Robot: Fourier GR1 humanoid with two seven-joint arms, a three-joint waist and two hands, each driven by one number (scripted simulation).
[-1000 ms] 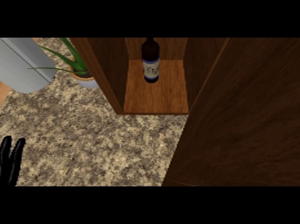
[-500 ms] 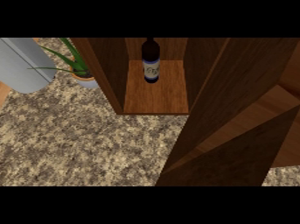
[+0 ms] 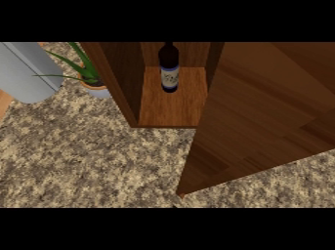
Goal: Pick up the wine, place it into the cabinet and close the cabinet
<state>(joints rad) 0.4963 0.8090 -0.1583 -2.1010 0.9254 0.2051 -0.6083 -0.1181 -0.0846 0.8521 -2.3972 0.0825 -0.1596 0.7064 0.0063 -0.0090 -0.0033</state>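
At the upper left of the frame a grey rounded cylinder (image 3: 18, 71) and a green spiky plant in a small pot (image 3: 87, 78) stand on the speckled stone counter (image 3: 83, 161), clear of the work. At upper centre the dark wine bottle with a pale label (image 3: 170, 68) already stands upright on the open wooden cabinet's shelf (image 3: 174, 105). To the right the broad wooden cabinet door (image 3: 263, 117) hangs ajar, so closing remains; neither hand shows, so their state is unknown

Speckled granite counter (image 3: 76, 161) carries wooden cabinet (image 3: 127, 83), potted plant (image 3: 91, 80), grey cylinder (image 3: 18, 71).
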